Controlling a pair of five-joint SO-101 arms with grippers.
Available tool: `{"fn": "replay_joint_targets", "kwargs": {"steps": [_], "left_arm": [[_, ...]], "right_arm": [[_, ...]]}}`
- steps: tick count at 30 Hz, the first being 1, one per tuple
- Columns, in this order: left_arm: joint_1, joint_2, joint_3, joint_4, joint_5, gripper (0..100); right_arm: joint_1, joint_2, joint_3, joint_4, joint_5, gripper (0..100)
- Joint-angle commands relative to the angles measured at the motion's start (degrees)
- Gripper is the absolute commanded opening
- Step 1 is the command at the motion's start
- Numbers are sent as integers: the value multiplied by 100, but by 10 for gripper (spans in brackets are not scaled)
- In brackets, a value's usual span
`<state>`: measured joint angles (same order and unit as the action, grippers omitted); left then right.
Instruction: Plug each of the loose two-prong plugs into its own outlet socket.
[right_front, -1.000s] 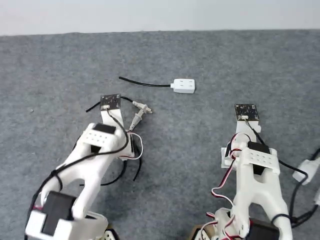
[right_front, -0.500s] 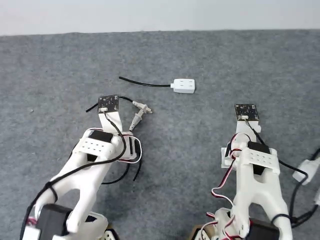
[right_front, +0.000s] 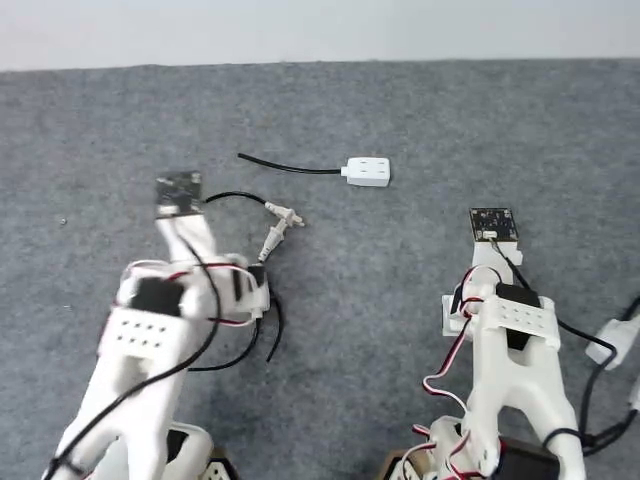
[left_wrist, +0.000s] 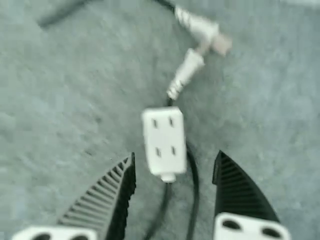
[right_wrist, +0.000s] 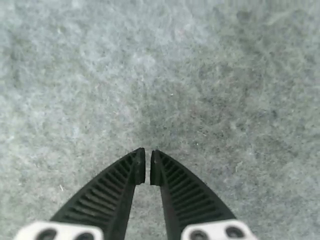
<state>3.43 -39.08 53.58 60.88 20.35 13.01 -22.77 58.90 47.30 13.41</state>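
Left gripper (left_wrist: 175, 158), wide open and empty, flanks the socket (left_wrist: 163, 140), likely light and rigid; pinch its 2 long sides.

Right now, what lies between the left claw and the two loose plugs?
A white outlet block on a black cord, its near end inside the open left claw, with the plugs just beyond it. The left wrist view shows this.

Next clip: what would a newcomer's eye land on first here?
Two white plugs lie loose on the grey carpet, between the left arm and a white outlet block farther back. In the left wrist view, the left arm's open jaws frame a second outlet block; the right arm's jaws are shut over the carpet.
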Motion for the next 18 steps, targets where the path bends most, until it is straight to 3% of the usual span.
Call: {"fn": "replay_joint_targets", "kwargs": {"steps": [1, 8, 13, 18], "left_arm": [[-677, -765, 215, 18, -273, 232], [-1644, -1301, 1033, 18, -571, 232], [-2233, -923, 1191, -26, -703, 232], [-3068, -378, 1543, -1451, -703, 232]], "right_arm": [[22, -198, -35, -92, 70, 35], [-22, -198, -35, -92, 79, 36], [-532, -198, -35, -92, 132, 37], [-1886, -207, -721, 198, 686, 37]]}}
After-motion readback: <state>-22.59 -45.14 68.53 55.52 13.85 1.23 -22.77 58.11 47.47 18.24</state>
